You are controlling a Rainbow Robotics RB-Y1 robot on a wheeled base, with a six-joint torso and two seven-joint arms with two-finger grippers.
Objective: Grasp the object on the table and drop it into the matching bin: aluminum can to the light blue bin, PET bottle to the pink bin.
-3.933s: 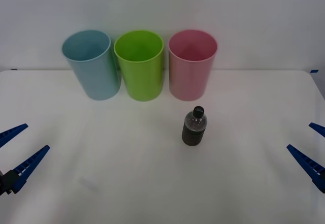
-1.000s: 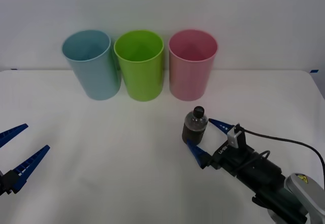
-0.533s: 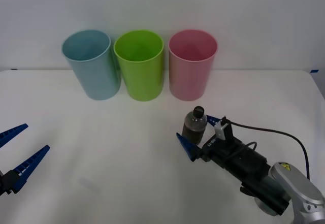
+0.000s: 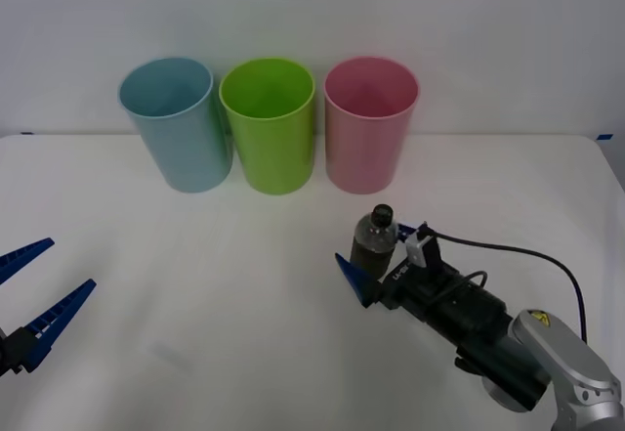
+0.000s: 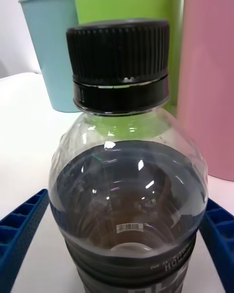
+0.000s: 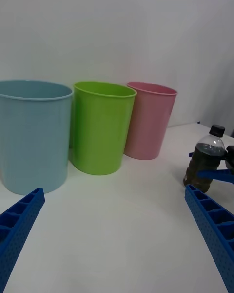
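The PET bottle (image 4: pixel 374 245), small and clear with a black cap and dark contents, stands upright on the white table (image 4: pixel 195 255), in front of the pink bin (image 4: pixel 371 138). My right gripper (image 4: pixel 381 251) is open around it at table height, one blue finger on each side of its lower body. In the right wrist view the bottle (image 5: pixel 126 176) stands between the fingers (image 5: pixel 22 224), with the pink bin (image 5: pixel 209 78) behind. My left gripper (image 4: pixel 66 265) hangs open near the table's left edge, far from the bottle (image 6: pixel 204 158). The light blue bin (image 4: pixel 176 128) stands at the left of the row.
A lime green bin (image 4: pixel 269 128) stands between the light blue and pink ones, all three in a row at the back of the table against a white wall. The right arm's black body and cable (image 4: pixel 508 250) stretch over the front right of the table.
My right arm came in from the right edge to the bottle. Over the last second its open fingers slid further along both sides of the bottle. The bottle and left arm have not moved.
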